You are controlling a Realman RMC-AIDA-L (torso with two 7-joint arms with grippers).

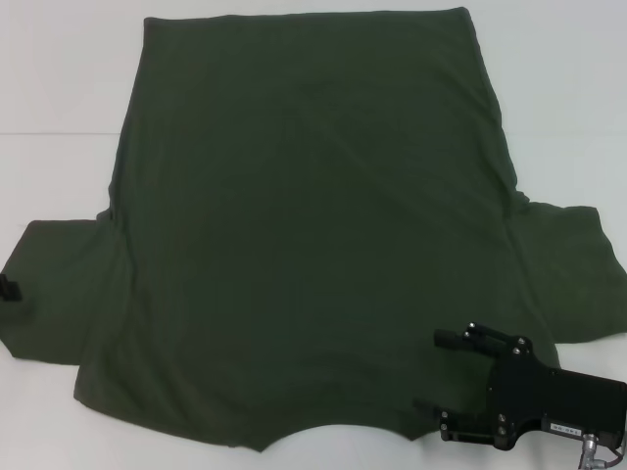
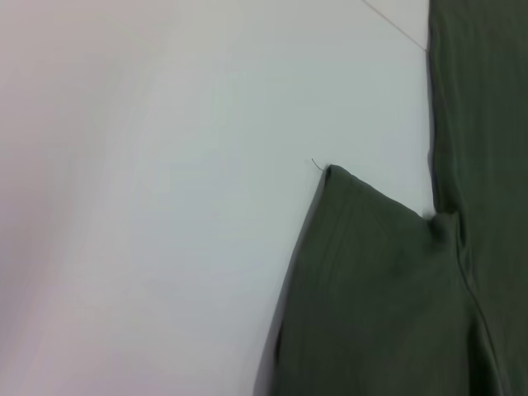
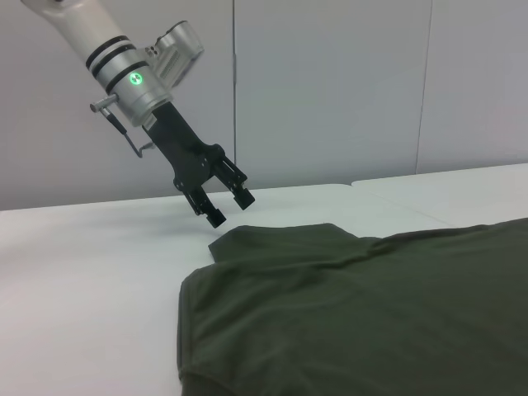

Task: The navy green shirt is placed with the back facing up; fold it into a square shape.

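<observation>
The left gripper [image 3: 224, 200] hangs just above the white table [image 1: 59, 88] at the shirt's left sleeve edge, its fingers spread and holding nothing, with pale grey wall panels [image 3: 330, 82] behind. The navy green shirt [image 1: 304, 225] lies flat, plain side up, covering most of the tabletop. The right gripper [image 1: 443, 377] sits over the near right corner by the collar, fingers wide apart.

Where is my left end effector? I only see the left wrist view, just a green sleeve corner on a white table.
Observer: Your left end effector hovers open just above the table, beside the end of that sleeve.
Operator: What's the other arm doing?
Observer: The right end effector is open over the navy green shirt, at its collar edge near the right sleeve.
</observation>
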